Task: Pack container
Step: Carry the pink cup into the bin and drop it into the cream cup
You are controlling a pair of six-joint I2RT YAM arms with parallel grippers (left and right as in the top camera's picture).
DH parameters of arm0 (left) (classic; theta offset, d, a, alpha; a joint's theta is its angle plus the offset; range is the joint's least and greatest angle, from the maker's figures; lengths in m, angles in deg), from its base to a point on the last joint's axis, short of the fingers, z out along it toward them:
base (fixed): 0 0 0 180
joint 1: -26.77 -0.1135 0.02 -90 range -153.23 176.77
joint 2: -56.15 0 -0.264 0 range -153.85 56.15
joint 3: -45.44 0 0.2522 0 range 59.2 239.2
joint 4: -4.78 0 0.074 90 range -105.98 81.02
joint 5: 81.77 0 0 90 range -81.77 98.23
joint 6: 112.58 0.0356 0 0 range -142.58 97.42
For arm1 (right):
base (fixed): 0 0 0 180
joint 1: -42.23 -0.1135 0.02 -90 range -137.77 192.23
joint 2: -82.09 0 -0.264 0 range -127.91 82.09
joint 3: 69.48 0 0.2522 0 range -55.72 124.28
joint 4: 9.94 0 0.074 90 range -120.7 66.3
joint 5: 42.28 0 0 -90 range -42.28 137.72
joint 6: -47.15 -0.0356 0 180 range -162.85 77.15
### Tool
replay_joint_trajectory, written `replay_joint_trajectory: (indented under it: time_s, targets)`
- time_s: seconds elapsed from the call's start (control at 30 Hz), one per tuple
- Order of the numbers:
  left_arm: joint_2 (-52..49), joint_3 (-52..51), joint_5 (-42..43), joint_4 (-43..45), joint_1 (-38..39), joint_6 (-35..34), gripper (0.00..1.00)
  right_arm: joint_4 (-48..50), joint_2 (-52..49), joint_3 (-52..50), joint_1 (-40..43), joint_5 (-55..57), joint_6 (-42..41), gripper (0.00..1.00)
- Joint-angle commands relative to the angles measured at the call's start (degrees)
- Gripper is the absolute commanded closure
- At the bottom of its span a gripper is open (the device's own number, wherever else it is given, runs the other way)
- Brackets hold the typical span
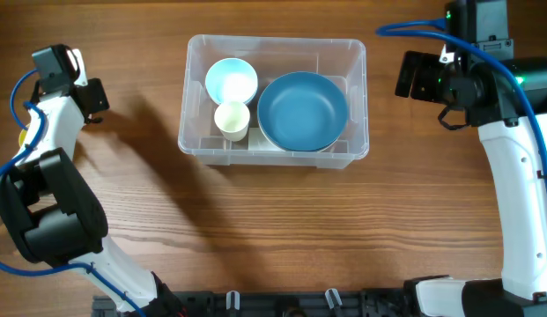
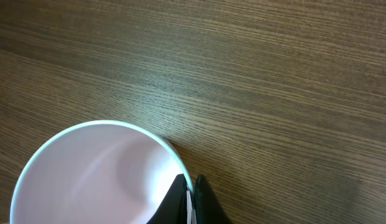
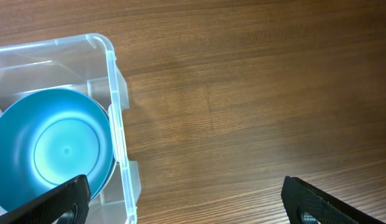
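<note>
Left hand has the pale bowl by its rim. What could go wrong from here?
The left hand pinches only one edge of the pale bowl, so it may tilt or slip on lifting. The container holds a blue bowl, a light-blue bowl and a cup; little floor is bare, so the pale bowl may land crooked.

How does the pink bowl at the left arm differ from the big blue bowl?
Colour: the pink bowl is pale pink with a teal rim; the big blue bowl is blue all over.
Place: the pink bowl is over the wooden table; the big blue bowl sits inside the clear container.
Grip: the left tool is shut on the pink bowl's rim; nothing holds the big blue bowl.
Both are round and upright.
</note>
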Motion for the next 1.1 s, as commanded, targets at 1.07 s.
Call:
replay_joint_trajectory:
  time_s: [1.07]
  targets:
    - [25.1,3.4,-0.6,-31.4,49.7,-14.0,0.96,0.0,0.3,0.2,0.0,-0.5,0.2,0.00]
